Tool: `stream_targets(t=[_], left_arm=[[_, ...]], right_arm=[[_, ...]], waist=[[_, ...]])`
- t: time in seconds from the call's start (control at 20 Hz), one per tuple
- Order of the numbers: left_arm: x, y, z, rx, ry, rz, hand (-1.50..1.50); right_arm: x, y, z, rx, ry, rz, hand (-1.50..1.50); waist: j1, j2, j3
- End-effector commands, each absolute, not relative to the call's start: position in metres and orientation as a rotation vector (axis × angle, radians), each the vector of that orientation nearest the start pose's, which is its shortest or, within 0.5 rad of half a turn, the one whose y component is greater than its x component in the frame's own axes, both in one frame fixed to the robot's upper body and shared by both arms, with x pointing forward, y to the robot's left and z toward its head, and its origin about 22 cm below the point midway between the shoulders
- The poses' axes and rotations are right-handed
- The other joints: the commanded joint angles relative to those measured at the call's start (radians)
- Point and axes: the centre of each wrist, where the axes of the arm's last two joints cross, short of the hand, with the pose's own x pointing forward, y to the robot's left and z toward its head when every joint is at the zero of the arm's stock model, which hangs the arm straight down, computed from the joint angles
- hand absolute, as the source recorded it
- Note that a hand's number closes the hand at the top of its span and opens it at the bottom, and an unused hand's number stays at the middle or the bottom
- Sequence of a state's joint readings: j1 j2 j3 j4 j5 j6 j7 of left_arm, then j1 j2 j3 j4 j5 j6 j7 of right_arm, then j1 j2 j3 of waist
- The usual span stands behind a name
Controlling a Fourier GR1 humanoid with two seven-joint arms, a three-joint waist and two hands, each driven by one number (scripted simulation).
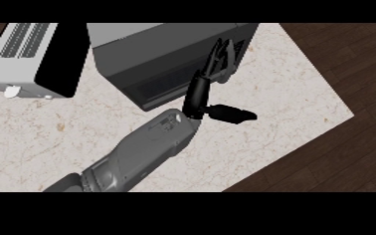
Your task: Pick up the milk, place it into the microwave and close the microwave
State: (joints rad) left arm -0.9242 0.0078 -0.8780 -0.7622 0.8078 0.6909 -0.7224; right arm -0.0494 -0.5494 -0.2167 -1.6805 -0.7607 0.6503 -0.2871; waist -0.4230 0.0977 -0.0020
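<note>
The microwave (172,59) is sitting on the pale stone counter (294,94), a dark grey box turned at a slant, so its long axis is running from the left of the head view up toward the right. Its dark front face is looking toward the near edge of the counter, and from here the door appears to be lying flush against the body. I can't make out the milk anywhere; if it is inside, the dark front is hiding it.

One grey forearm is coming in from the lower edge of the view, angling up and to the right. The black hand (200,92) at its end is reaching up against the right part of the microwave's front. Its fingers (220,59) are stretching out straight and lying over the front near the right corner, while the thumb (234,113) is sticking out sideways to the right over bare counter. The hand is holding nothing.

Off to the left, a light grey appliance (26,59) with a ribbed top is standing on the counter beside a black panel (64,59). Dark wooden floor (330,144) is showing beyond the counter's right edge.
</note>
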Motion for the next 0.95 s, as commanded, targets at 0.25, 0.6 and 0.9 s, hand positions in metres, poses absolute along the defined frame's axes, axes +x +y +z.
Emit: stream_targets(t=[0.25, 0.6, 0.9], left_arm=[[0.356, 0.011, 0.029, -0.113, -1.951, -0.242, 1.50], [0.384, 0.061, 0.017, 0.287, -1.962, -0.341, -1.50], [0.391, 0.055, 0.027, 0.330, -1.946, -0.377, -1.50]], right_arm=[[0.248, -0.375, 0.129, 0.660, -2.121, 0.331, -1.50], [0.245, -0.381, 0.128, 0.632, -2.099, 0.319, -1.50], [0.243, -0.383, 0.132, 0.616, -2.110, 0.305, -1.50]], waist=[[-0.007, 0.011, 0.004], [0.045, -0.006, 0.017], [0.065, -0.015, 0.014]])
